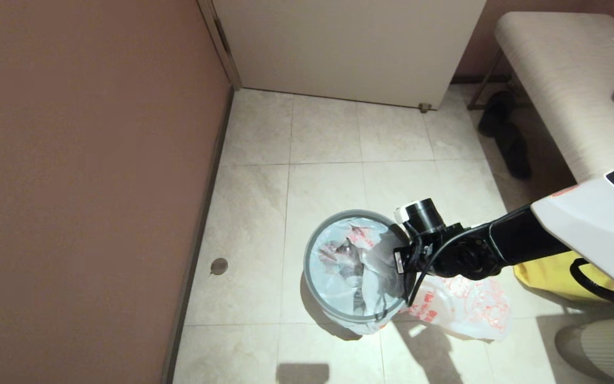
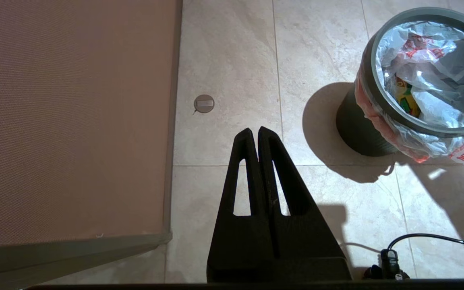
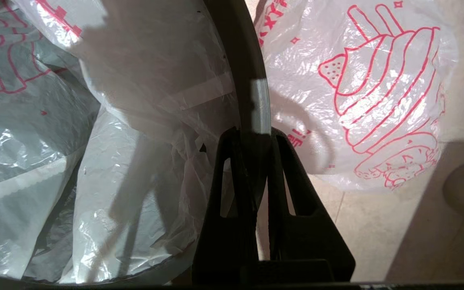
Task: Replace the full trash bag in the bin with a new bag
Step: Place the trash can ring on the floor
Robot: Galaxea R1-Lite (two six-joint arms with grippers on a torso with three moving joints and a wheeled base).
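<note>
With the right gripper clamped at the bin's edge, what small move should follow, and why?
Probably lift the grey hoop straight up off the bin. The right gripper is shut on the hoop, which pins the bag's edge over the rim, so the bag cannot come out until the hoop is off.

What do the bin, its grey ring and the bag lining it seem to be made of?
The bin looks like dark plastic with smooth, tapering walls. Its grey ring seems a separate thin hoop, probably plastic, catching a bright glint where the right tool is pinched shut on it. The lining bag is thin translucent white plastic film, crinkled and shiny.
</note>
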